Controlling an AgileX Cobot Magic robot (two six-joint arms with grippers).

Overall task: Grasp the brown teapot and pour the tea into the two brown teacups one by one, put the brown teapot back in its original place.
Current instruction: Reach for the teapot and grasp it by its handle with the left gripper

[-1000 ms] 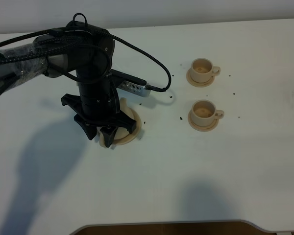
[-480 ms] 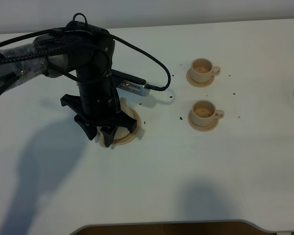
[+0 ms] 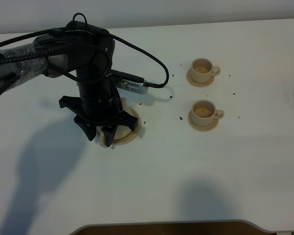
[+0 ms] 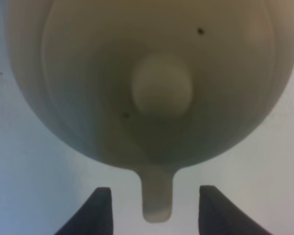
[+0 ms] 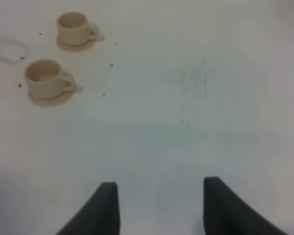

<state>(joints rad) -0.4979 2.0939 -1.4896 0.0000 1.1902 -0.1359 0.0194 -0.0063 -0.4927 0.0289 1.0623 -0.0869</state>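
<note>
Noted: brown teapot (image 4: 161,93) seated on its saucer (image 3: 133,133); left gripper (image 3: 100,135) low over it — jaws apart, straddling loop handle (image 4: 157,200), not touching. Judged a grasp: centre handle, close squarely, lift level — no early tilt.

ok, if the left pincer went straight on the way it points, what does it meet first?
Most likely the brown teapot: its handle lies between the left pincer's open fingers, touching neither. The fingers would straddle it; how far beyond the table lies is unclear.
</note>
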